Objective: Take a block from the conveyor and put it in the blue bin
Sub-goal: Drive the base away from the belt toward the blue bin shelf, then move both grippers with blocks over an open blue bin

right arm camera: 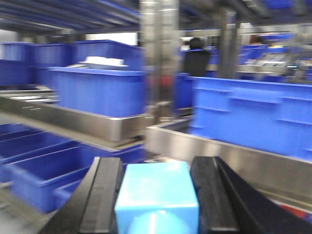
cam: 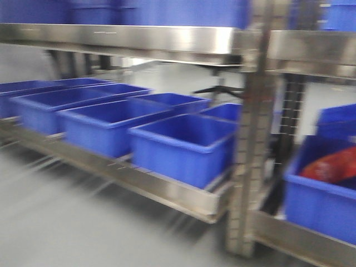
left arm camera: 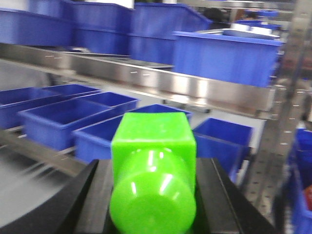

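The left pincer (left arm camera: 155,170) is closed on a green block (left arm camera: 152,141); the right pincer (right arm camera: 156,170) clamps a light-blue block (right arm camera: 157,187). Both blocks face a steel shelf (cam: 167,192) of open blue bins (cam: 186,150); no conveyor shows. All views are smeared, so a release now would likely bounce off a rim, or a raised wrist could clip the upper shelf rail (left arm camera: 165,80)

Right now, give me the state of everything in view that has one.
left hand, shut on green block
right hand, shut on light blue block
green block, held, not in a bin
light blue block, held, not in a bin
front blue bin, open-topped, nothing visible inside
right-end blue bin, holds a red item
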